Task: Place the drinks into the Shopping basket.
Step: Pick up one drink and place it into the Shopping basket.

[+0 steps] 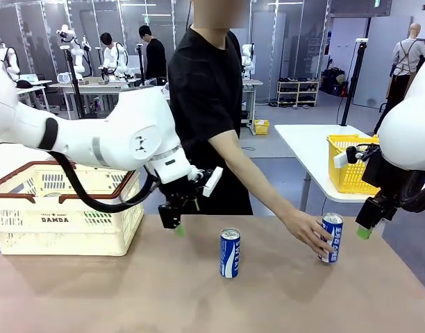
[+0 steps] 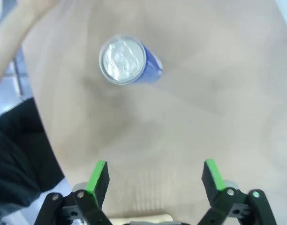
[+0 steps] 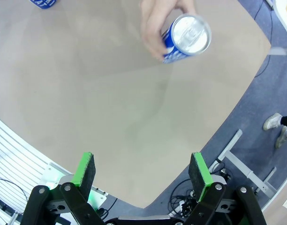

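Observation:
Two blue and white drink cans stand on the table. One can [image 1: 230, 253] [image 2: 126, 61] is upright near the middle, just right of and below my left gripper [image 1: 175, 225] [image 2: 155, 176], which hangs open above the table. A person's hand [image 1: 306, 231] [image 3: 155, 26] holds the other can [image 1: 330, 238] [image 3: 185, 38] at the table's right side. My right gripper [image 1: 365, 229] [image 3: 141, 171] hovers open to the right of that can. The cream Shopping basket [image 1: 67, 211] with a reddish-brown rim stands at the table's left.
The person in black stands at the far side, one arm reaching across the table [image 1: 164, 291]. A yellow mesh basket [image 1: 348, 163] sits on a white side table at the back right. The table edge [image 3: 237, 112] runs close to the right gripper.

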{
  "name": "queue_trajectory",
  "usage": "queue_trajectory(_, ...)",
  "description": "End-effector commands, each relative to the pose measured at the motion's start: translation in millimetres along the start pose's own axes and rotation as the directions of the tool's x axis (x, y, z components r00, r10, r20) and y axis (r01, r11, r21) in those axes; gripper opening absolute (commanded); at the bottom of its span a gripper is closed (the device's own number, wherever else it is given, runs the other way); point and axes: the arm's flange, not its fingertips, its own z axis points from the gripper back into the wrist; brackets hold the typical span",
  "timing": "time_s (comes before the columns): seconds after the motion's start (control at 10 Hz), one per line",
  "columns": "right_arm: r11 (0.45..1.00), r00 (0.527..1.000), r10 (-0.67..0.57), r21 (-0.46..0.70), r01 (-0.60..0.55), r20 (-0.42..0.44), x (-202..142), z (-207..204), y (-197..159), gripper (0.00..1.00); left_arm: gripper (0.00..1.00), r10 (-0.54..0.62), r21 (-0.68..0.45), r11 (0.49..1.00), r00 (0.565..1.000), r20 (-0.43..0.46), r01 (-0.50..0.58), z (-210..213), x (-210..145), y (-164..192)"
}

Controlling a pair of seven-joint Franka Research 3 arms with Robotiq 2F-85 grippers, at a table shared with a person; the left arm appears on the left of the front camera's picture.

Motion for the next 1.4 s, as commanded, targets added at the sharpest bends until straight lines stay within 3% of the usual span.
queue_trajectory(0.0,1.0,1.0,0.002,-0.001,-0.002,-0.005,-0.9,1.5,-1.2,1.0,1.0,-0.005,-0.005,1.0,1.0,0.001,0.005,23.1,-24.5,-42.7)
queue_trajectory(0.3,1.0,1.0,0.002,-0.001,-0.002,-0.005,-0.9,1.5,-1.2,1.0,1.0,0.046,-0.012,0.999,0.999,0.015,-0.046,29.6,-55.6,-81.6)
queue_trajectory(0.7,1.0,1.0,0.002,-0.001,-0.002,-0.005,-0.9,1.5,-1.2,1.0,1.0,0.09,0.013,0.996,0.996,0.018,-0.09,23.8,-67.0,-79.3)
queue_trajectory(1.3,1.0,1.0,0.002,-0.001,-0.002,-0.005,-0.9,1.5,-1.2,1.0,1.0,0.042,0.008,0.999,0.999,0.014,-0.042,0.3,0.8,-16.1)
